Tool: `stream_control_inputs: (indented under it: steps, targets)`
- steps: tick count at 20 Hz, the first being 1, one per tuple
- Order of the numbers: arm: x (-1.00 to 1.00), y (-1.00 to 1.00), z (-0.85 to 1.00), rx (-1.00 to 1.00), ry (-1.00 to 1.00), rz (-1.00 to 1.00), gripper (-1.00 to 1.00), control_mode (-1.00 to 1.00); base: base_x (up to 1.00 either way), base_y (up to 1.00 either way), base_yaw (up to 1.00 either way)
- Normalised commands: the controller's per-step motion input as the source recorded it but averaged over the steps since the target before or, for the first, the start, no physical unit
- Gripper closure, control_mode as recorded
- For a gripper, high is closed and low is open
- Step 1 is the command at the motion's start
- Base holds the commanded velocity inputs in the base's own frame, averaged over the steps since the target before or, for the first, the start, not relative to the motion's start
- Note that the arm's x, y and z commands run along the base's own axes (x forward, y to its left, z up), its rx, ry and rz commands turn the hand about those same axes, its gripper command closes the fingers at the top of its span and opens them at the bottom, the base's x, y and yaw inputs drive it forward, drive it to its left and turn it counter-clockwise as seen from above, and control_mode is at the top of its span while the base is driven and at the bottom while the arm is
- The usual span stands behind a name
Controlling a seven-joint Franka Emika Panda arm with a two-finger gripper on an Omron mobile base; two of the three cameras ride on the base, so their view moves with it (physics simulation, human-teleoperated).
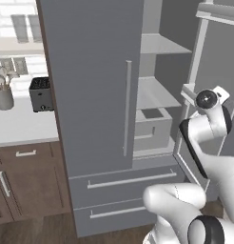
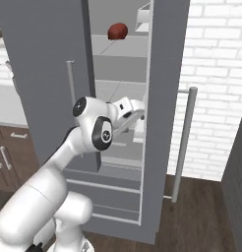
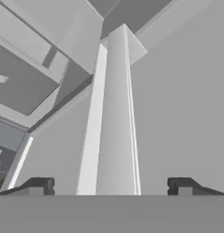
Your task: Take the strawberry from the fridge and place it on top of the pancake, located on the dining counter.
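Everything here sits around the grey fridge [image 1: 92, 95], so going left to right from it. Off to its left there's the wall table [image 1: 19, 126] with a white utensil crock [image 1: 3, 97] and a dark toaster [image 1: 41, 94], brown cabinets [image 1: 24, 178] underneath. The fridge's left door is closed, long thin silver handle [image 1: 127, 107] running down it, and the two bottom drawers [image 1: 126, 183] are shut too. The right door [image 2: 162, 118] is swung wide open, so you can see the pale shelves [image 1: 154, 93] and a grey crisper bin [image 1: 150, 126] inside. From the right base camera a dark red rounded lump [image 2: 117, 31] sits on an upper shelf, way above the arm. That looks like the strawberry.

The white arm is reaching in at the fridge opening, right by the open door's inner edge. The hand [image 3: 111, 185] has its fingers [image 3: 38, 184] spread about as wide as they go, nothing between them, just staring up along a pale edge of the door.
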Motion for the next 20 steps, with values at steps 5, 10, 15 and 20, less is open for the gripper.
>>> stream_control_inputs:
  steps: [5, 10, 15, 20]
  targets:
    - [-0.27, 0.16, 0.54, 0.01, -0.22, 0.0, -1.0, -1.0, 0.0, 0.0, 0.0]
    - [-0.46, 0.9, 0.48, 0.0, -0.07, 0.0, -1.0, -1.0, 0.0, 0.0, 0.0]
    - [-0.22, 0.97, 0.0, 0.16, 0.0, 0.0, -1.0, -1.0, 0.0, 0.0, 0.0]
    - [0.0, 0.77, 0.0, 0.44, 0.0, 0.0, -1.0, -1.0, 0.0, 0.0, 0.0]
